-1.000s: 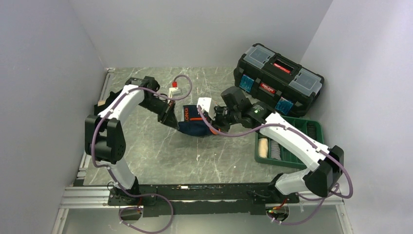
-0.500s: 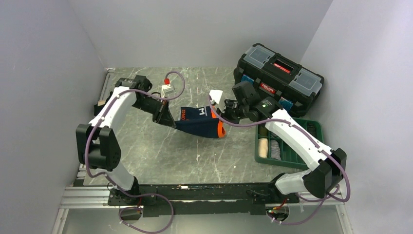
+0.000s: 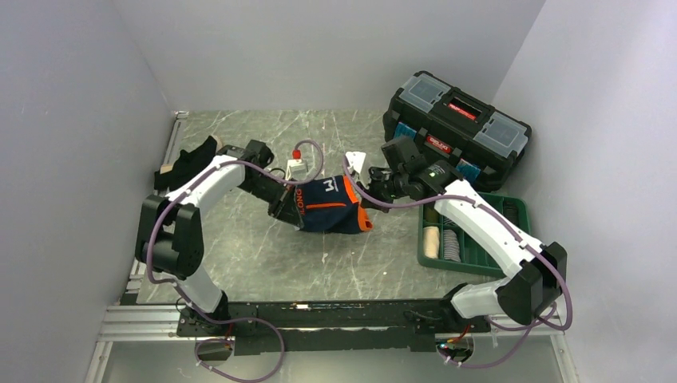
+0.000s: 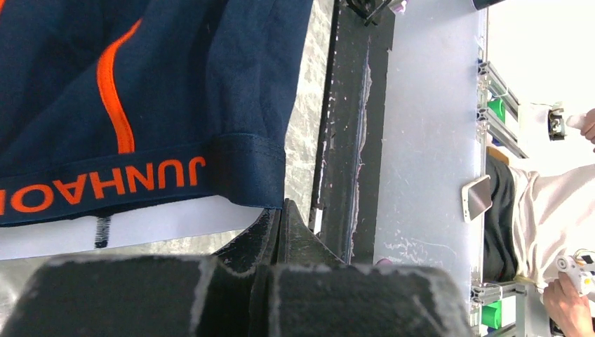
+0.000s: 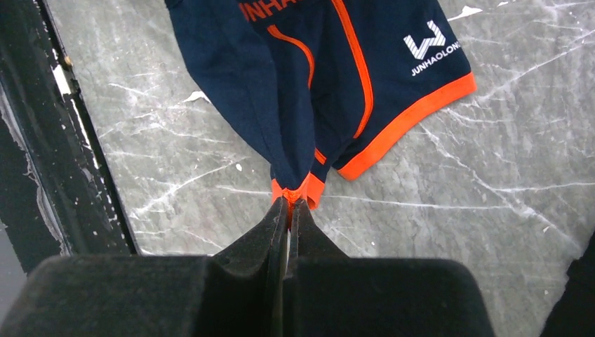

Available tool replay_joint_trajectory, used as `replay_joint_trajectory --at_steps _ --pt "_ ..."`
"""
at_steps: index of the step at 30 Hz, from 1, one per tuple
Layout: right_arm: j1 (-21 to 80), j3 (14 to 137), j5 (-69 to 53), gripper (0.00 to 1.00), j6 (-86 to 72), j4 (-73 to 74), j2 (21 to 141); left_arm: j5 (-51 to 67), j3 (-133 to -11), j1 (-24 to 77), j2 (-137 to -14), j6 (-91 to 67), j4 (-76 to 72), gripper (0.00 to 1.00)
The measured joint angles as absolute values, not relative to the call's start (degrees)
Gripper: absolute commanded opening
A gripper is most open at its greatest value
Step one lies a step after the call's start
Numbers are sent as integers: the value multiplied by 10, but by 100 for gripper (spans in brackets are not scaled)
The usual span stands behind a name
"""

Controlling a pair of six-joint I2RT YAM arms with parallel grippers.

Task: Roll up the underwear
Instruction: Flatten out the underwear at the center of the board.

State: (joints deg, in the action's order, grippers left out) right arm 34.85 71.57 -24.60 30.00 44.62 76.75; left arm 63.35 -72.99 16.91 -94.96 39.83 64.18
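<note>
Two-arm workspace seen from above and from both wrists. The underwear, dark navy with orange seams, orange leg hems and orange lettering on its waistband, is held stretched between the two grippers over the middle of the grey marbled table. The left gripper has its jaws pressed together at the waistband corner; in the left wrist view its fingertips meet right at the edge of the lettered band of the garment. The right gripper is likewise closed, pinching a gathered fold of orange hem; the right wrist view shows the cloth fanning out from the tips, with a white logo on one leg. The lower part of the garment touches the table. A black toolbox stands at the far right corner. Just in front of it, beside the right arm, lies a green tray with a tan roll and a striped roll side by side in its left compartments.
</note>
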Motion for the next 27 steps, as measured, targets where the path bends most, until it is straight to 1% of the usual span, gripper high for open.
replay_joint_trajectory --at_steps 4,10,13,18,23,27 --pt "343 715 -246 0 300 451 768 631 -701 175 -952 390 616 0" --pt "336 749 -224 0 307 475 770 611 -719 164 -933 361 582 0" --pt "330 803 -198 0 316 482 785 601 -773 142 -926 337 572 0" --pt "316 934 -146 0 342 489 842 577 -931 101 -932 289 540 0" --pt "301 1071 -86 0 374 478 916 542 -1062 99 -945 229 469 0" --pt "293 1190 -46 0 394 475 978 517 -1141 101 -961 194 419 0"
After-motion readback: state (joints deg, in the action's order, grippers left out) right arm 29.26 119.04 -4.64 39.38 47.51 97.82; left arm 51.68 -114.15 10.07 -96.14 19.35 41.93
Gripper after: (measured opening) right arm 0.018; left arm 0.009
